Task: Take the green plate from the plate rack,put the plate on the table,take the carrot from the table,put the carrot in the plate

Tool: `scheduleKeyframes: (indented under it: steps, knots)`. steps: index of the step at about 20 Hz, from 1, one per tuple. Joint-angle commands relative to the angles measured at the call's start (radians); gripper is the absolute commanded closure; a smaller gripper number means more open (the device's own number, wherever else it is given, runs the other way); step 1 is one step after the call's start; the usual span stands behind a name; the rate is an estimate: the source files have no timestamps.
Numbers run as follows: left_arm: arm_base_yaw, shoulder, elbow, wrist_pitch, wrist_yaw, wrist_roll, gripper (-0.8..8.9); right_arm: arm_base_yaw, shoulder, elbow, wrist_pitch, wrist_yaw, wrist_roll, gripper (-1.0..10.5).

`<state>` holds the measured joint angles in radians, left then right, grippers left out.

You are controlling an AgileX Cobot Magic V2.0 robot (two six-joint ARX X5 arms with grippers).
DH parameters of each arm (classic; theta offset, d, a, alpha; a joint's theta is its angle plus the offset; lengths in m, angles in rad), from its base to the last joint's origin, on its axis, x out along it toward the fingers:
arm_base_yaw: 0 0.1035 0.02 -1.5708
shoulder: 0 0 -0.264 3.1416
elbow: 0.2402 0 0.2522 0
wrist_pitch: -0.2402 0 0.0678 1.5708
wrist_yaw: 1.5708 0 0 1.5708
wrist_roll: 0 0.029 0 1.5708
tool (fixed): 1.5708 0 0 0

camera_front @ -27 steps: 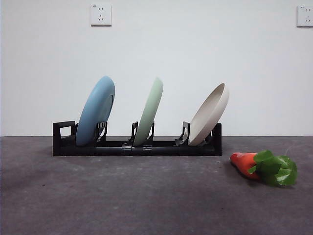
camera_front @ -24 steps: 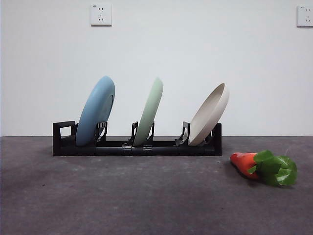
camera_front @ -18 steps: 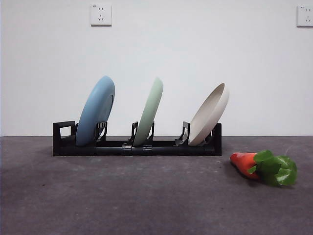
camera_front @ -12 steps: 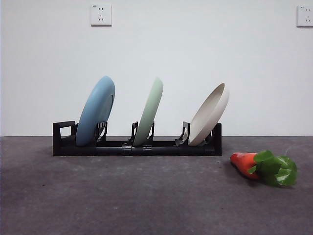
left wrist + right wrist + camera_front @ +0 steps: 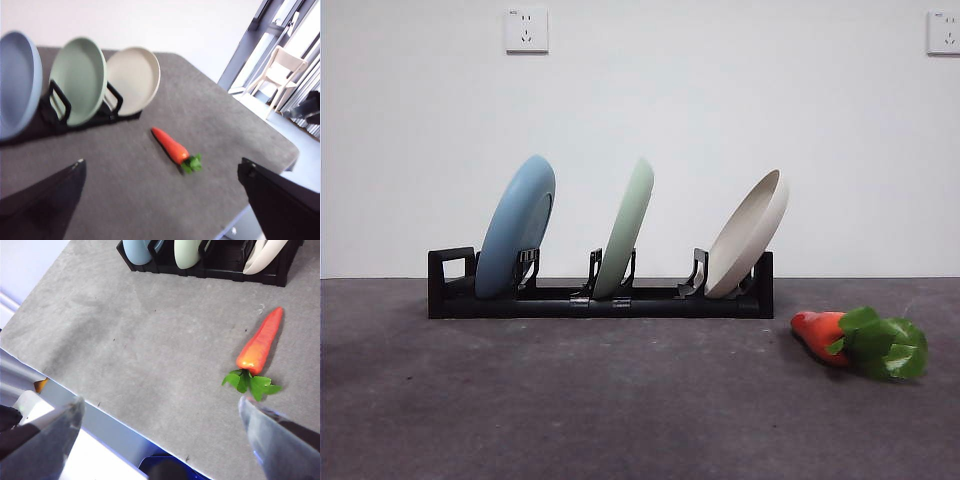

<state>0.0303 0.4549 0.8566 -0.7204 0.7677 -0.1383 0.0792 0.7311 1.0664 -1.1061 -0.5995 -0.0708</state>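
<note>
Front, left wrist and right wrist views of the dark grey, matte, slightly textured table (image 5: 620,400). The long, low black plate rack (image 5: 600,297) with upright prongs stands across the back of the table, its loop handle at the end nearest the light blue round plate (image 5: 515,226). Three plates stand on edge in the rack, each leaning the same way between its own pair of prongs: the light blue plate at the handle end, the pale mint green, matte, round plate (image 5: 626,228) in the middle slot, and the cream-beige round plate (image 5: 747,233) at the far end. The green plate touches neither neighbour. The short orange-red toy carrot (image 5: 820,333) with its bunch of bright green leaves lies flat on the table, apart from the rack, off the cream-beige plate's end and nearer the front camera than the rack. My left gripper (image 5: 160,200) hangs high above the table with its two black jaws spread wide and nothing between them; from there I see the faces of all three plates and the carrot in front of them. My right gripper (image 5: 160,435) also hangs high, over the table's near edge, jaws likewise spread wide and empty, with the carrot lying between it and the rack. Neither gripper shows in the front view. White wall (image 5: 720,130) behind the table carries two white sockets.
</note>
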Motion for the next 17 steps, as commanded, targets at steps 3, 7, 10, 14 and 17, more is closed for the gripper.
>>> scheduleKeyframes:
  steps: [3,7,10,14,17]
  knots:
    - [-0.032,0.11,0.009,0.163,0.008,-0.056,0.83,0.002,0.002,0.003,0.004,0.0,0.003,3.2]
    - [-0.116,0.308,0.079,0.284,0.011,-0.052,0.83,0.002,0.014,0.003,0.005,0.0,0.003,3.2]
    - [-0.212,0.493,0.158,0.377,-0.063,-0.04,0.83,0.002,0.033,0.003,0.004,0.0,0.003,3.2]
    - [-0.355,0.738,0.263,0.5,-0.216,0.003,0.83,0.002,0.061,0.003,0.004,0.003,0.002,3.2]
    - [-0.438,0.908,0.341,0.576,-0.338,0.052,0.83,0.002,0.075,0.003,0.004,0.003,0.002,3.2]
